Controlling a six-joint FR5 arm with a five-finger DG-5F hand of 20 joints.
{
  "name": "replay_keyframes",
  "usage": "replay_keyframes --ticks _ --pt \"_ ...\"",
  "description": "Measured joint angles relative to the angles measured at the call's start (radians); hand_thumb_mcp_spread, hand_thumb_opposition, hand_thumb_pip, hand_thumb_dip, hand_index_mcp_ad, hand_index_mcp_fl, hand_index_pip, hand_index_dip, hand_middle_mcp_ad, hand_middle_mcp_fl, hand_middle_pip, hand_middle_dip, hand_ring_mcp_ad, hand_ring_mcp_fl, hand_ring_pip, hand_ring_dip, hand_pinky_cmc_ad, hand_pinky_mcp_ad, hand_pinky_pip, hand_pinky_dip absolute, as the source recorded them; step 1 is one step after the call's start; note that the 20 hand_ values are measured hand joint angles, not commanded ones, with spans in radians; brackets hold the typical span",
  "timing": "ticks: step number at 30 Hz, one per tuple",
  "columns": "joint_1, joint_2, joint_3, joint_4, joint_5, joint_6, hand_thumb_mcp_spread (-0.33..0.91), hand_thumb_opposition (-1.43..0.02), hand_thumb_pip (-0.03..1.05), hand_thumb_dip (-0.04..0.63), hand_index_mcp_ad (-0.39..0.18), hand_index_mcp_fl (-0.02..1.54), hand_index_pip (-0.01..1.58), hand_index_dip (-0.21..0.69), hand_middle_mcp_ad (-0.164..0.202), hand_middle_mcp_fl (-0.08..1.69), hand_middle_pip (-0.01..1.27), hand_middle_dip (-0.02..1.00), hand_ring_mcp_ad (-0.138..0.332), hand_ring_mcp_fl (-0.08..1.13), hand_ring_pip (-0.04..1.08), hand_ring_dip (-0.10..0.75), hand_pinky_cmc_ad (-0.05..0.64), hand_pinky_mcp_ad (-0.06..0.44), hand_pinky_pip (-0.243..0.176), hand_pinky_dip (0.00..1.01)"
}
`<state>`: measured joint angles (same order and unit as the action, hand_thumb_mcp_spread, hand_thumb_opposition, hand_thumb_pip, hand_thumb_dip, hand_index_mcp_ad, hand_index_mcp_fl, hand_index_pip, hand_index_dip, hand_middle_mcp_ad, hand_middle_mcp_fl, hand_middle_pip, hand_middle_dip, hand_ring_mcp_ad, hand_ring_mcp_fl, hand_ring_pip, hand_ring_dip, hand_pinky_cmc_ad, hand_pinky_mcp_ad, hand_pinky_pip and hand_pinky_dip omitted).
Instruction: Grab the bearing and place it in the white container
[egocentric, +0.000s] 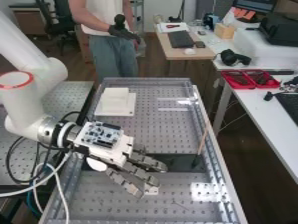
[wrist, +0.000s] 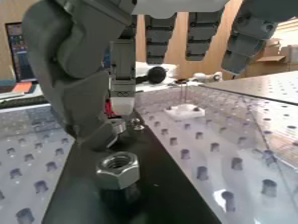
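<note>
High view shows the hand (egocentric: 117, 154) relaxed, its fingers loosely straight, with the white container (egocentric: 115, 103) apart from it. In wrist view, one metal nut (wrist: 118, 171) stands near its thumb (wrist: 92, 107).

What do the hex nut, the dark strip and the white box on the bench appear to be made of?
Nut: metal, probably steel, smooth, with bright highlights on its flat sides. Dark strip: smooth, low sheen; plastic or coated metal. White box: probably plastic, matte, for its even, glare-free white.
</note>
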<state>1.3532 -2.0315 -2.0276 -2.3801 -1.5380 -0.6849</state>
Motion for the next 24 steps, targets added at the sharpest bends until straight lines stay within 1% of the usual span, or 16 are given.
replay_keyframes --ticks 11,15,24 --pt "-0.002 -0.004 0.007 -0.012 -0.003 -0.005 0.46 -0.88 0.57 0.349 -0.122 0.00 1.42 0.344 0.003 -0.01 0.14 0.14 0.147 0.00 0.09 0.042 0.394 0.293 -0.089 0.18" --pt "-0.002 -0.005 0.009 -0.015 -0.003 -0.006 0.46 -0.88 0.57 0.349 -0.122 0.01 1.41 0.328 0.003 -0.01 0.14 0.14 0.147 0.00 0.09 0.042 0.394 0.295 -0.089 0.18" --pt "-0.002 -0.007 0.012 -0.021 -0.007 -0.010 0.46 -0.88 0.57 0.349 -0.122 0.04 1.42 0.323 0.003 -0.01 0.14 0.14 0.147 0.00 0.09 0.042 0.394 0.295 -0.089 0.18"
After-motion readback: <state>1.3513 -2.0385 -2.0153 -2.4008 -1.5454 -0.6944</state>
